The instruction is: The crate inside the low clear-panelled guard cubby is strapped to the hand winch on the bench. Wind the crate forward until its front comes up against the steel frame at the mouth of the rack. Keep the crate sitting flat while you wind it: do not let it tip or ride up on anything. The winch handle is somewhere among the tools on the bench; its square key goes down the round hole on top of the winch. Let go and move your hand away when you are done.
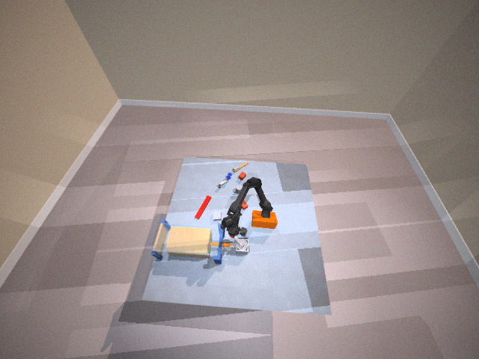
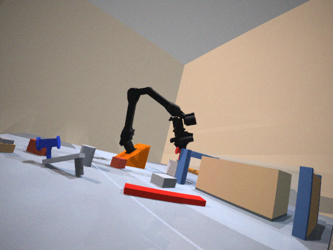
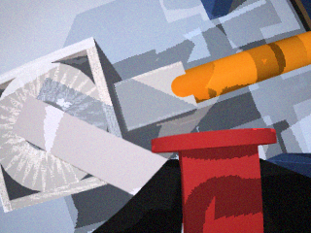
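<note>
My gripper is shut on the red grip of the winch handle. Its pale arm reaches from the grip across the round top of the winch. The key end is hidden. The tan crate sits flat inside the clear-panelled cubby. A gap shows between the crate's front and the blue frame at the mouth. The orange strap runs from the crate through the mouth toward the winch.
A grey block and a red bar lie beside the cubby. Farther back are a blue-gripped crank, a grey cylinder, red blocks and a wooden tool. The arm's orange base stands near the winch.
</note>
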Robot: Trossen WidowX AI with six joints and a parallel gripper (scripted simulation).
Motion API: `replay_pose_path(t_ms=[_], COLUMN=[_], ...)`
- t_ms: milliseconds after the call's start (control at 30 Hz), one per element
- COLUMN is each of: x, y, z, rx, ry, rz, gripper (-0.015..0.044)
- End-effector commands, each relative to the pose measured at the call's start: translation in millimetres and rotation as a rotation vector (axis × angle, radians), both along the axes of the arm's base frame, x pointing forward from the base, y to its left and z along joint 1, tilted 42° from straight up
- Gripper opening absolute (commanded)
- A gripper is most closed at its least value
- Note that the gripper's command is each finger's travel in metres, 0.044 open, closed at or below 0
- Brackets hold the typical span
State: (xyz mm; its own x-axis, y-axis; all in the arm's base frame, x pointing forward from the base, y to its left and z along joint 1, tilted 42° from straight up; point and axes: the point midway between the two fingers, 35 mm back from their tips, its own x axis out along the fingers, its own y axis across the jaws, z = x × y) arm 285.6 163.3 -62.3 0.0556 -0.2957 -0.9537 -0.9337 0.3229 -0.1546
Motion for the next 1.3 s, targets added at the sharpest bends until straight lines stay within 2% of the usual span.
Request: replay_pose_path(t_ms=[0,1267], x=[7.6,29.2], y=[3.1,42.3], z=[-7.3,-41.8], rx=[0.0,0.004], ry=[-0.009,-0.012], rz=[0.002,0.002], gripper=[0.0,0.0])
